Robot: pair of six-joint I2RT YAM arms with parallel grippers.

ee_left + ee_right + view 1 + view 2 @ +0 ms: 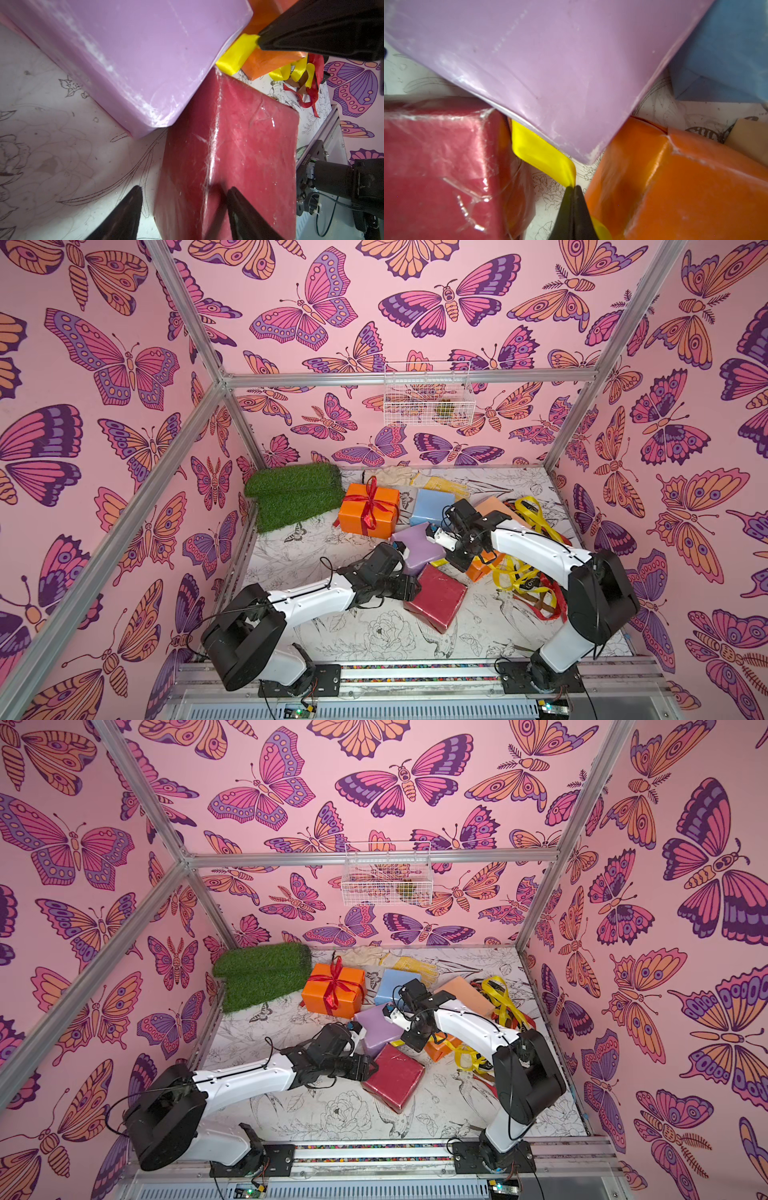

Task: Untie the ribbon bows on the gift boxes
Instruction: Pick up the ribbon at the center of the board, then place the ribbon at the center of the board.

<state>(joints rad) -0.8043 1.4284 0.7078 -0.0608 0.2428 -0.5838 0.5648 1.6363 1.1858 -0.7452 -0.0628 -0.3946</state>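
My right gripper (pixel 573 187) is shut on a flat yellow ribbon (pixel 542 153) that runs under the lilac box (pixel 550 62), between the dark red box (pixel 436 166) and an orange box (pixel 675 187). My left gripper (pixel 185 188) is open and straddles an edge of the dark red box (pixel 249 145), one finger over its top and one beside it above the table. In both top views an orange box (pixel 368 510) at the back still carries a tied red bow (pixel 371 506). The light blue box (pixel 430 502) and the peach box (pixel 494 506) are bare.
Loose yellow, red and brown ribbons (pixel 528 572) are heaped by the right wall. A green turf mat (pixel 295 493) lies at the back left, and a yellow glove (pixel 440 483) at the back. A wire basket (pixel 428 396) hangs on the back wall.
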